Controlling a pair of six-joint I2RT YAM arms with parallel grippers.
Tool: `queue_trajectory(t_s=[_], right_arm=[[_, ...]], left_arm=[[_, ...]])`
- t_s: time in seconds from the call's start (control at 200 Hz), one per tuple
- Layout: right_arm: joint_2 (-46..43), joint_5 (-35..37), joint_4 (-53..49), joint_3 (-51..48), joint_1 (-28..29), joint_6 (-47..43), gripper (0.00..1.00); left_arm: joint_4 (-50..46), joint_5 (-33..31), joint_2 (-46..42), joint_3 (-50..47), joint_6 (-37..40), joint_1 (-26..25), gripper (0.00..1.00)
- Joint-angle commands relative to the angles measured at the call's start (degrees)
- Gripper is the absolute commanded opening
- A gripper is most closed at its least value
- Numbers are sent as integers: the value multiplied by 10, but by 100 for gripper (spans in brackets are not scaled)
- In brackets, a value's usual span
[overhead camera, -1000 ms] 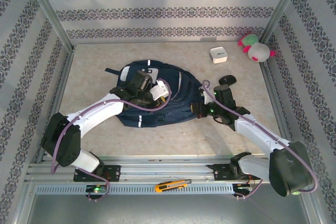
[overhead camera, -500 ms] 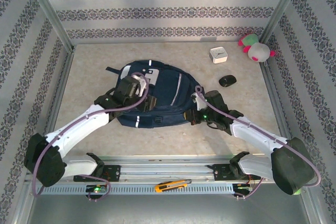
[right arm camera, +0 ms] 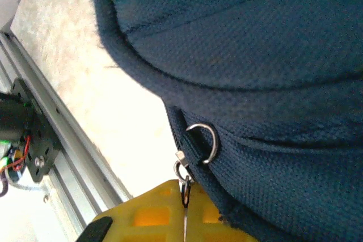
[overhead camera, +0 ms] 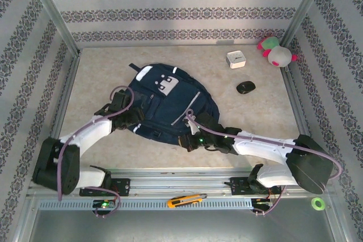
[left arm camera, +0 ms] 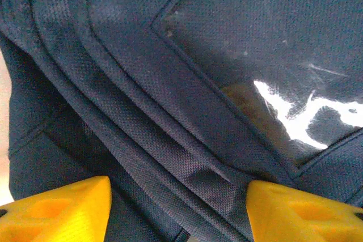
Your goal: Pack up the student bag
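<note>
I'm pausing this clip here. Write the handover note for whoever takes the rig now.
Left gripper: open over the bag's left side, holding nothing.
Right gripper: shut on a zip pull at the bag's near edge.
Bag: flat mid-table, front up.
Done: cannot tell what is inside.
Left: mouse, white box and plush lie unpacked on the table beyond the bag.

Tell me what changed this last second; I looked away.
The student bag slid toward the near edge, dragged by the right gripper, shut on its zipper pull. The left gripper opened and withdrew to its left side. The white box, mouse and plush toy stayed.
</note>
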Motion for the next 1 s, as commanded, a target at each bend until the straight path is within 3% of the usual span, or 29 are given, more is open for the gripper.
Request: queue_trajectory(t_s=[0.0, 0.1, 0.365, 0.515, 0.6, 0.874, 0.994], right_arm=[[3, -1, 12, 18, -3, 7, 0], [-2, -18, 11, 6, -28, 11, 0], [-29, -75, -10, -9, -91, -9, 0], [-34, -101, -14, -14, -115, -20, 0], [-28, -110, -7, -19, -125, -30, 0], [-25, -137, -9, -16, -142, -45, 0], [-24, -142, -8, -14, -149, -46, 0]], left_arm=[[99, 26, 33, 70, 70, 18, 73], [131, 69, 4, 65, 153, 7, 82], [129, 175, -173, -32, 484, -39, 80], [53, 199, -171, -11, 669, -127, 83], [44, 171, -136, 1, 783, -190, 86], [171, 155, -9, 31, 870, -229, 92], [195, 130, 49, 54, 881, -240, 90]])
